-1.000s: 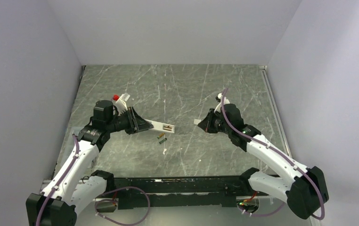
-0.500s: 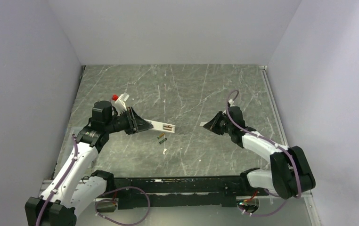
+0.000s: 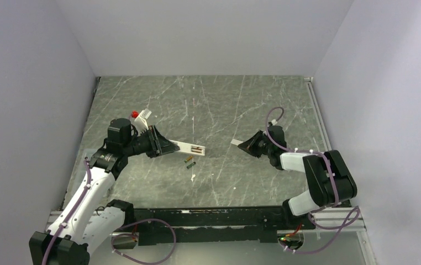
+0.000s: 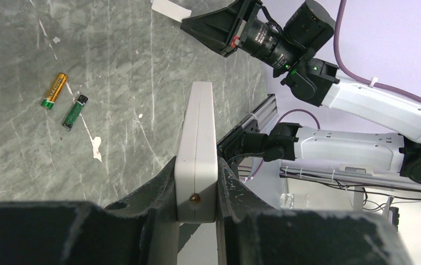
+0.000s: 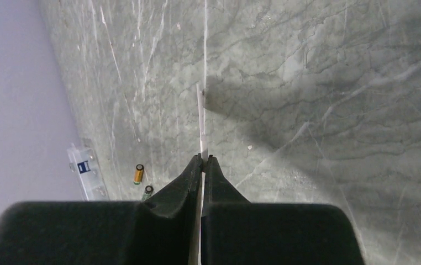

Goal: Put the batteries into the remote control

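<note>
Left claw point(image 4: 197, 185): clamped on the remote control point(image 4: 198, 130) by its broad faces. The held end is buried between the fingers. The left wrist view shows only the narrow white edge, with the buttons and display out of sight. The top view shows a brownish slot near the remote's free end, detail too small to resolve.

Right claw point(image 5: 201, 160): pinched nearly flat on a thin white cover piece point(image 5: 201, 118). It is seen edge-on as a sliver; cannot tell whether its tip touches the surface point(image 5: 319, 83).

Orange-gold battery point(image 4: 53, 91) and greenish battery point(image 4: 74, 111): loose on the surface, side by side and apart. They lie beside the remote's free end, just ahead of the left claw and well apart from the right claw. Print is unreadable.

Clear box point(image 5: 87, 172): blue label, text illegible.

Surface: grey-green marble pattern with white veins and scuffs.
</note>
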Controlling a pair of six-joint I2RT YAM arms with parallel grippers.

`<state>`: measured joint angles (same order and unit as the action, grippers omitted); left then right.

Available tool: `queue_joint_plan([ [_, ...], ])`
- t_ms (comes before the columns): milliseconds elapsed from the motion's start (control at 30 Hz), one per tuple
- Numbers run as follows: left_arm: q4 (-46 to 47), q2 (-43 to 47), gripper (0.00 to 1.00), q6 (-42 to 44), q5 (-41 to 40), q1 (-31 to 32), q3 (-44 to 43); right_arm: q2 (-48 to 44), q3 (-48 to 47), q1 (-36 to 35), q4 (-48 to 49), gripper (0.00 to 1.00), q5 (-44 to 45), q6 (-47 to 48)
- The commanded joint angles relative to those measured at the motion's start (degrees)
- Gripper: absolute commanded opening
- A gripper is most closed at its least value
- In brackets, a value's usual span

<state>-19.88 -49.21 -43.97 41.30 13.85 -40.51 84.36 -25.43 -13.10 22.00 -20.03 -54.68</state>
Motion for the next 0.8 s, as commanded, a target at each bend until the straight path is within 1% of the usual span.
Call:
queue_joint_plan([
  [0,1.8,1.1,0.00,0.4,1.3,0.0,0.0,2.6,-0.5,0.4,5.1,0.00,-1.2,-1.6],
  [67,1.6,0.9,0.00,0.5,1.2,0.0,-0.1,3.4,-0.5,0.5,5.5,0.02,-1.3,-1.6],
  [133,1.7,0.7,0.00,0.6,1.3,0.0,-0.2,3.8,-0.5,0.5,5.6,0.07,-1.4,-1.3],
  [300,2.0,0.2,0.00,0.6,1.5,-0.1,-0.3,3.3,-0.7,0.5,4.5,0.32,-1.5,-0.2],
  [400,2.1,0.1,0.00,0.7,1.5,0.0,-0.4,2.0,-0.8,0.5,3.5,0.41,-1.6,0.4],
  [600,1.9,0.1,0.00,0.8,1.5,0.0,-0.5,-2.4,-1.3,0.5,-0.8,0.46,-1.6,1.9],
  [767,1.7,0.4,0.00,0.7,1.4,-0.1,-0.5,-8.8,-2.0,0.5,-6.9,0.47,-0.1,4.0],
])
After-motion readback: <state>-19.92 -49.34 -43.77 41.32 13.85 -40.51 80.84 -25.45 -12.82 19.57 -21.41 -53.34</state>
